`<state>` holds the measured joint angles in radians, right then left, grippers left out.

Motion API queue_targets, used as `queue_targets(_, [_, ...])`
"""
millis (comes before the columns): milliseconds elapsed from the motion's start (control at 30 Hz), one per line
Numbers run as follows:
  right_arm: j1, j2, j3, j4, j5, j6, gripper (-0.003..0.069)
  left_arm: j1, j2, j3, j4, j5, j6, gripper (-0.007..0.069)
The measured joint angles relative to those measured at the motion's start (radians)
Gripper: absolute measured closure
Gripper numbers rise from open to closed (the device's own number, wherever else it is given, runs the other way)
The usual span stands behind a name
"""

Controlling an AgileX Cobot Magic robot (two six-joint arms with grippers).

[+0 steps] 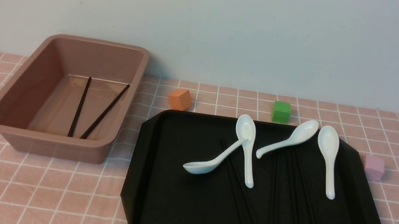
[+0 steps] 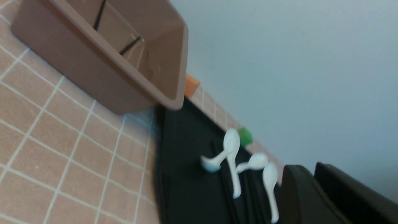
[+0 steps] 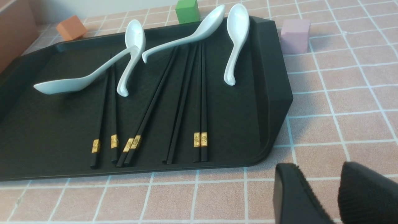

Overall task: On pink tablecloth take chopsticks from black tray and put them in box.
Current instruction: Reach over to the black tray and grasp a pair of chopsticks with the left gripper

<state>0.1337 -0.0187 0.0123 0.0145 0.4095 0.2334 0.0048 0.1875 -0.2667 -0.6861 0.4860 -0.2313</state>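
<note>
Box [image 1: 56,147] left of tray [image 1: 185,211], spoons [image 1: 329,146] on tray

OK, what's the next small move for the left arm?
I'd probably swing the left gripper toward the black tray, opening it on the way: two chopsticks already lie in the box, while more remain on the tray, some partly under white spoons.

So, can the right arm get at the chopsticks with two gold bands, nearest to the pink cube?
Probably yes: no spoon lies across those chopsticks's gold ends, and the right tool looks empty.
</note>
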Motion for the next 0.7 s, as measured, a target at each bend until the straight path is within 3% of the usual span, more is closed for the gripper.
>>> queue_targets(67, [0.000,0.000,0.000,0.000,0.000,0.000,0.0419,0.000,0.188,-0.122,0.041,0.148,0.085,0.0635])
queue_targets(200, [0.000,0.000,0.000,0.000,0.000,0.000,0.0419,0.000,0.492,-0.293,0.116,0.335,0.184,0.0637])
queue_targets(333, [0.000,0.000,0.000,0.000,0.000,0.000,0.0419,-0.021,0.732,-0.403,0.151,0.384,0.218,0.0637])
queue_targets(467, [0.000,0.000,0.000,0.000,0.000,0.000,0.0419,-0.139,0.995,-0.512,0.221,0.387,0.214,0.0637])
queue_targets(600, [0.000,0.000,0.000,0.000,0.000,0.000,0.0419,-0.332,1.202,-0.647,0.292,0.396,0.128,0.0637])
queue_targets(633, [0.000,0.000,0.000,0.000,0.000,0.000,0.0419,-0.437,1.305,-0.736,0.336,0.393,0.059,0.0637])
queue_targets(667, [0.000,0.000,0.000,0.000,0.000,0.000,0.0419,-0.449,1.305,-0.746,0.336,0.393,0.050,0.0637])
queue_targets(700, [0.000,0.000,0.000,0.000,0.000,0.000,0.0419,-0.527,1.379,-0.824,0.380,0.396,-0.009,0.0637])
